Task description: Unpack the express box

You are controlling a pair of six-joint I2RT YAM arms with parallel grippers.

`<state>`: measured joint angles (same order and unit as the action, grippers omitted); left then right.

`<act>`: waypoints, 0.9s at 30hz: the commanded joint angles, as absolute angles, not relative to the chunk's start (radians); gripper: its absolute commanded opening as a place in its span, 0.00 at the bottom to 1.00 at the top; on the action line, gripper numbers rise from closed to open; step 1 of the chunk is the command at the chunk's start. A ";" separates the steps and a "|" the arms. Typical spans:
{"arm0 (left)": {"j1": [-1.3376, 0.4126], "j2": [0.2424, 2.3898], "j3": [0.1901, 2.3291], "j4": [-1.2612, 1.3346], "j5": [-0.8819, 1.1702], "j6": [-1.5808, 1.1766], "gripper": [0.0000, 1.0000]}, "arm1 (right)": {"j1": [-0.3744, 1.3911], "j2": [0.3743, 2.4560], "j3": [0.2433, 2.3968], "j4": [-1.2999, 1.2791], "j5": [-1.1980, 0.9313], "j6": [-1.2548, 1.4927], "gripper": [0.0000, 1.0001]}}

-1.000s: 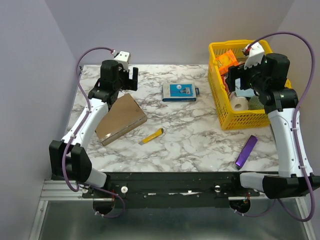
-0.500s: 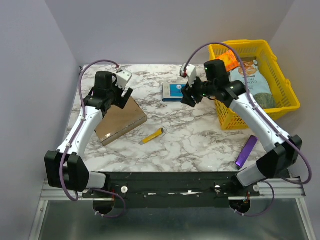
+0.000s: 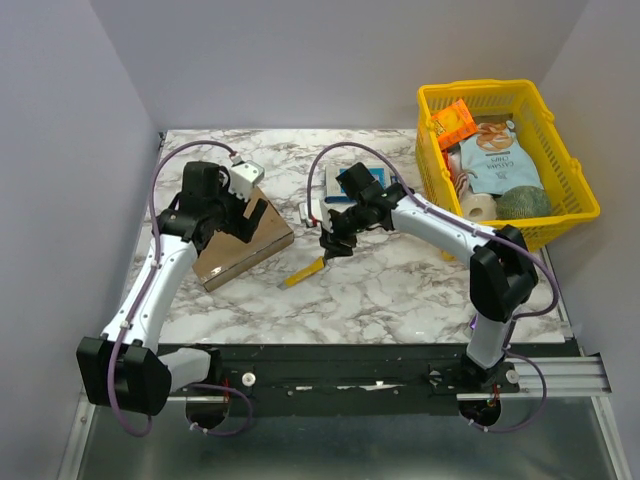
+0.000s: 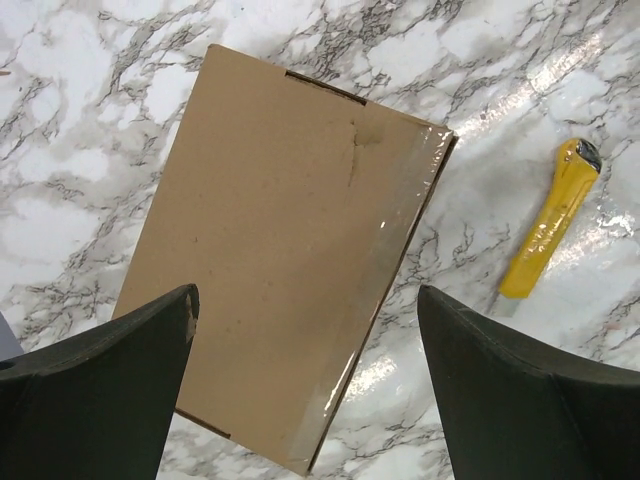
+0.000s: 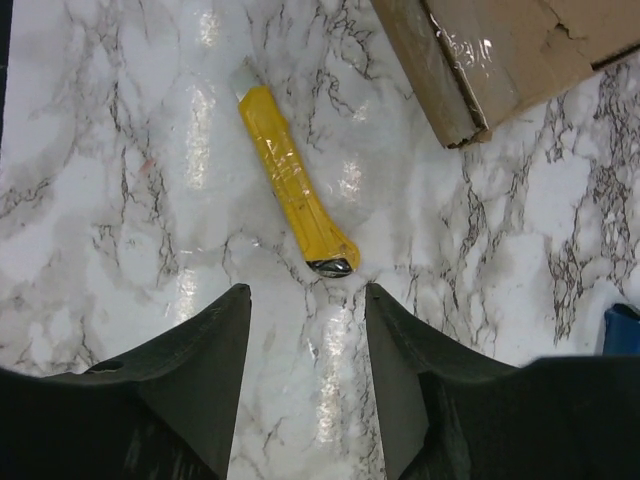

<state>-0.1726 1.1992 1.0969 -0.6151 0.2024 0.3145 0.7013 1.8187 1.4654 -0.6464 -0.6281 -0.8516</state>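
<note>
Overhead and wrist views of a marble surface (image 3: pixel 400 285) during unpacking. The express box (image 3: pixel 243 238) lies flat and closed at left of centre in the overhead frame, turned obliquely to the surface edges. In the left wrist view the express box (image 4: pixel 285 300) fills the middle of the frame, and a strip of clear tape runs down its right long edge, so the seal appears uncut.

The left end effector (image 3: pixel 248 205) hangs directly above the box's upper part, released, with its jaws spread wide and nothing between them. The right end effector (image 3: pixel 330 245) hovers at centre frame above the yellow utility knife (image 3: pixel 304 271). It is likewise released, at a narrower gap, and it touches neither the knife nor the surface as far as the right wrist view shows. The knife lies just beside the box's lower right corner but apart from it. A blue box (image 3: pixel 376 172) and a yellow basket (image 3: pixel 430 105) occupy the upper right.

Handling, as a judgement: the cardboard is probably light and stiff across its flat faces, yet it is liable to dent at corners and to slide on the polished marble. The taped edge looks glossy and would offer poor friction. The better hold is across the two long edges, or a downward press on the bare top panel, leaving the taped seam exposed for the blade.
</note>
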 commanded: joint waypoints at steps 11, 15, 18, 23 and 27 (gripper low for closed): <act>-0.164 1.095 1.029 -0.620 0.147 0.207 0.99 | 0.799 2.009 1.476 -0.562 -0.591 -1.149 0.64; -0.152 1.091 1.031 -0.624 0.153 0.201 0.99 | 0.804 2.042 1.476 -0.551 -0.569 -1.164 0.64; -0.138 1.089 1.032 -0.626 0.158 0.201 0.99 | 0.808 2.060 1.467 -0.542 -0.548 -1.172 0.63; -0.115 1.078 1.037 -0.624 0.187 0.179 0.99 | 0.811 2.114 1.492 -0.532 -0.494 -1.124 0.58; -0.117 1.059 1.022 -0.624 0.196 0.183 0.99 | 0.822 2.146 1.537 -0.575 -0.482 -1.143 0.45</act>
<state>-0.1223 1.1019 1.0351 -0.6247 0.1631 0.1947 0.8043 2.0892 1.4960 -0.5510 -0.5346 -1.1263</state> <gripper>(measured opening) 0.987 0.478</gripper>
